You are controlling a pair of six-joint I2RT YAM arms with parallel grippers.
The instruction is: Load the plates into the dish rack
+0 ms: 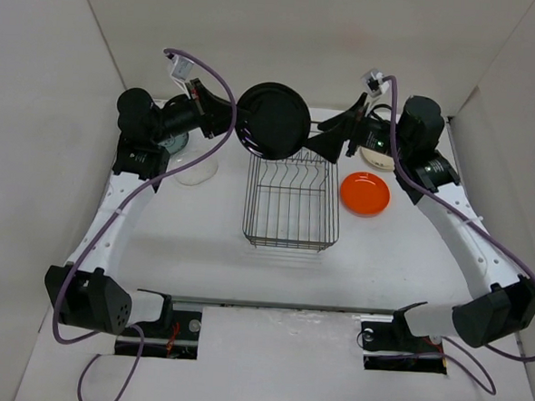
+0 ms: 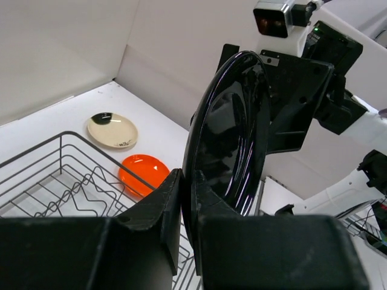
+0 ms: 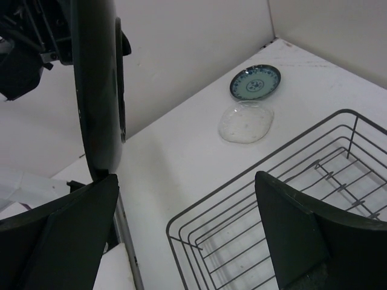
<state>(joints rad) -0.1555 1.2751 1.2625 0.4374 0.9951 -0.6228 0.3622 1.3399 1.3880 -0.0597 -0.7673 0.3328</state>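
The left tool (image 2: 187,184) is pinched almost shut on the lower rim of the black plate (image 2: 233,139), which stands on edge above its fingers (image 2: 160,211) and clear of the worktop (image 1: 201,251); the right tool (image 3: 186,178) faces it from the other side with its jaws spread wide, gripping nothing; one of its fingers (image 3: 66,241) sits right at the bottom edge of that same plate, though whether they touch cannot be told, and the other finger hangs over the dish rack (image 3: 272,199); the wire rack lies flat below and between the two tools, its row of upright prongs running along its floor; the orange plate (image 1: 365,193) lies just beside the rack, under the right tool's side; the cream plate (image 2: 112,130) with its dark mark lies a little beyond the orange one, partly hidden by the right wrist in the overhead view; behind the left tool, under its arm, the teal plate (image 3: 255,83) lies flat with the pale plate (image 3: 247,122) just beside it; the worktop is plain white, closed in by white walls (image 1: 295,39) on three sides.
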